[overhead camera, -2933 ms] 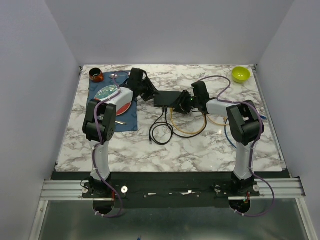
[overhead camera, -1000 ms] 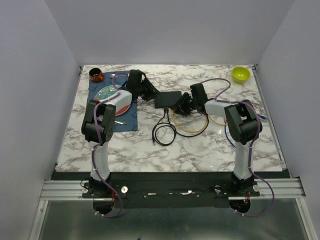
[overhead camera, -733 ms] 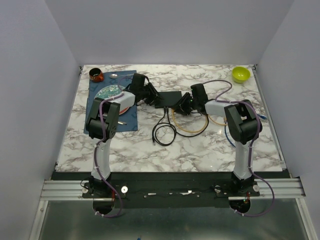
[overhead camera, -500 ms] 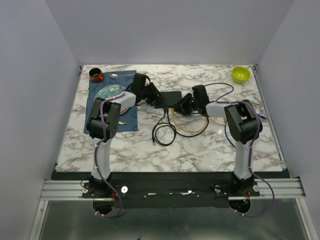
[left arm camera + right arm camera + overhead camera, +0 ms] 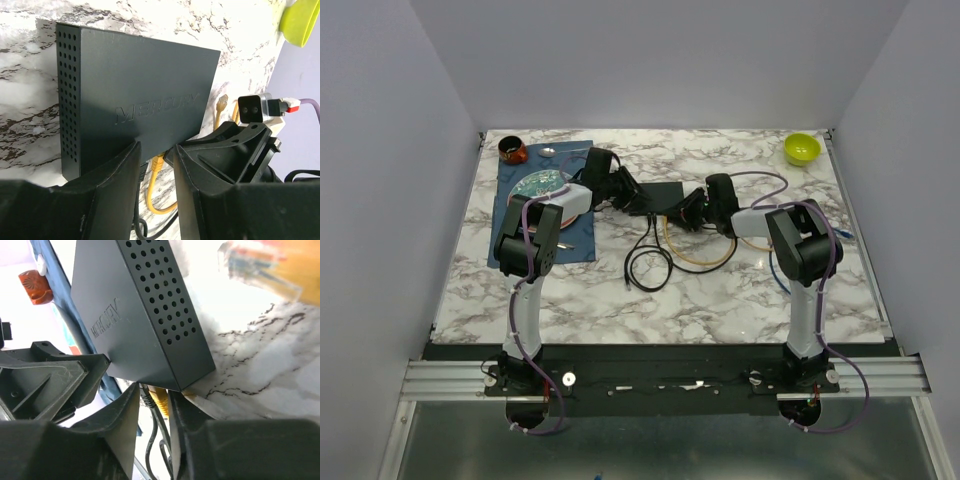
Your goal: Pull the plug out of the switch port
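Step in hand, as judged: get the right gripper onto a plug at the socket edge of the switch while the left gripper steadies the box. The switch lay flat on the tabletop, directly ahead of both grippers, with the left gripper at one end and the right at the other. Right gripper: jaws stood narrow, one finger either side of two plugs seated side by side. These were a black plug and a yellow plug, both just past its fingertips at the switch's corner. Could not tell whether the pads touched either plug, so grip not confirmed. Could not tell which plug was the target. Left gripper: jaws apart, nothing seen clamped between them, tips right at the socket edge. Whether a finger pressed on the box was unclear. Both plugs sat in their sockets, so extraction not yet done. Notes for doing it well: close on one plug body only, not on the yellow cable or black cable trailing from it. Such plugs likely carry a latch tab, so squeeze it before pulling. Draw straight back along the socket axis, toward the front edge of the table, without twisting or lifting. Brace with the left gripper so the light box does not slide along.
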